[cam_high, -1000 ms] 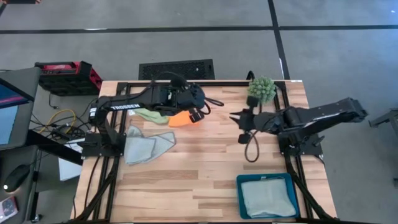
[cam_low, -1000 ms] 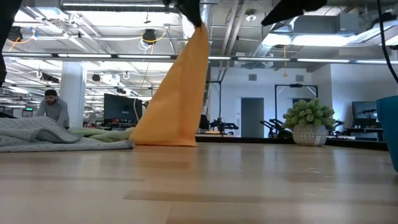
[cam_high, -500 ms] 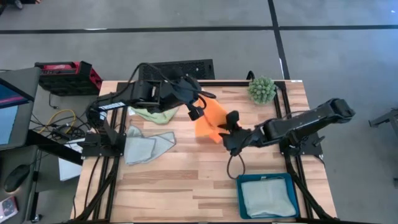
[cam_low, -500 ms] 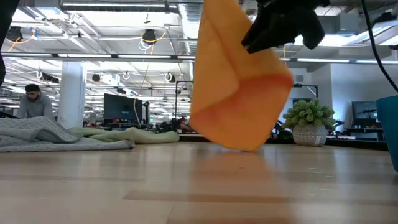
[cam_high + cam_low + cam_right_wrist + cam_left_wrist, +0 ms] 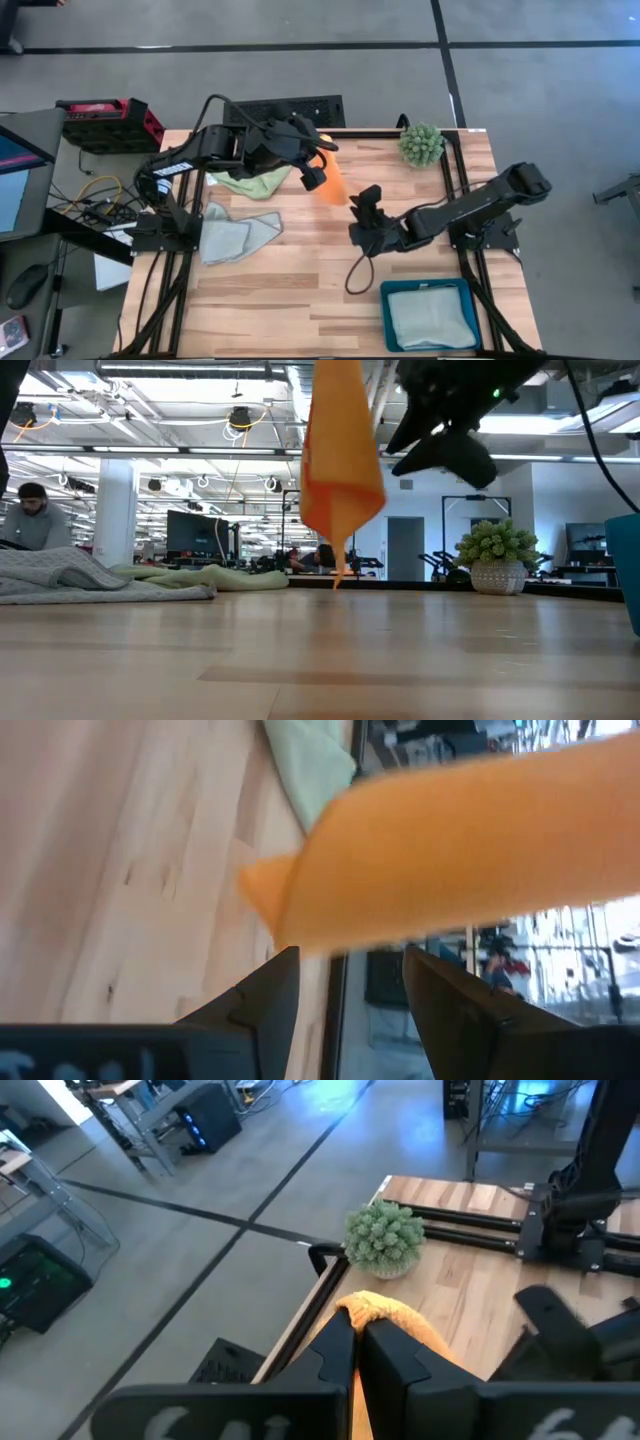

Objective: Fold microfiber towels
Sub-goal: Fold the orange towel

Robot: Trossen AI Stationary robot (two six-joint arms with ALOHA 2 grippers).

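Note:
The orange towel (image 5: 334, 186) hangs from my left gripper (image 5: 316, 177) above the middle of the table's far half. In the low view it hangs as a narrow drape (image 5: 338, 470), its lower tip close to the table top. My right gripper (image 5: 360, 213) is open just to the right and near side of the towel. In the right wrist view its two fingers (image 5: 262, 995) stand apart below the orange cloth (image 5: 470, 850), touching nothing. The light green towel (image 5: 250, 183) and the blue-grey towel (image 5: 235, 233) lie crumpled at the table's left. The pale mint towel (image 5: 430, 318) lies in the teal tray (image 5: 385, 312). My left gripper pinches a bunched upper part of the orange towel (image 5: 378, 1309) between its two shut fingers. The fingers reach out from the table's left, slanting down. The towel hangs slack below them in folds; one layer or several, I cannot tell.
A spiky green ball plant (image 5: 421, 143) stands at the far right corner. The teal tray sits at the near right corner. Bare wood (image 5: 290, 290) lies across the table's near middle. A person sits in the room behind, at the low view's left (image 5: 28, 520).
My left gripper has lifted the orange towel off the table. The towel swung out wide toward the right and now hangs narrow. My right gripper has moved toward the table's left and near edge, up to the towel.

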